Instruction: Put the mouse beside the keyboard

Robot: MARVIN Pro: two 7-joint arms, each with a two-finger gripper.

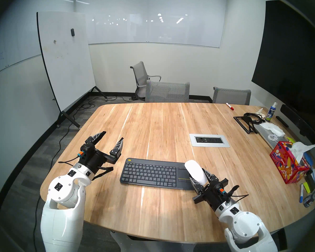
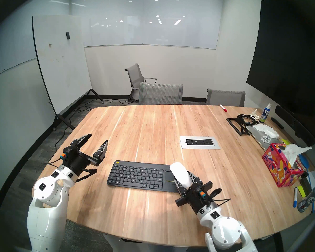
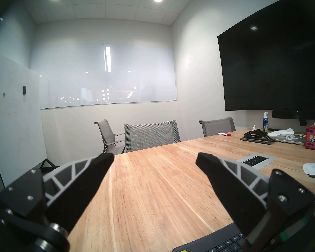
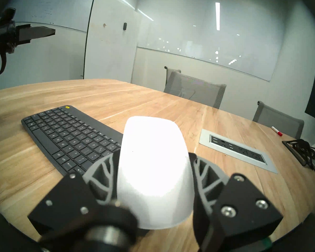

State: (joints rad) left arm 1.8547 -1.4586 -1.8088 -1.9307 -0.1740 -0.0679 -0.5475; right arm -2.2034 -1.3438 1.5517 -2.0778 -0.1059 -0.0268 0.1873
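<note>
My right gripper [image 1: 198,175] [image 4: 154,155] is shut on the glossy white mouse [image 1: 194,170] [image 2: 180,173] [image 4: 153,164], one finger on each long side. The mouse is held tilted above the touchpad end of the dark grey keyboard [image 1: 149,173] [image 2: 136,174] [image 4: 67,137], hiding part of that end. The keyboard lies flat on the wooden table [image 1: 153,128] near the front edge. To the keyboard's left, my left gripper [image 1: 113,136] [image 2: 98,138] [image 3: 155,159] hovers open over bare wood, holding nothing.
A silver socket panel [image 1: 209,140] is set into the table behind the mouse. Along the right edge stand a red tissue box [image 1: 287,166], a laptop, a black stand with cables [image 1: 247,118], a spray bottle [image 1: 270,112] and pens. Grey chairs [image 1: 167,91] line the far side.
</note>
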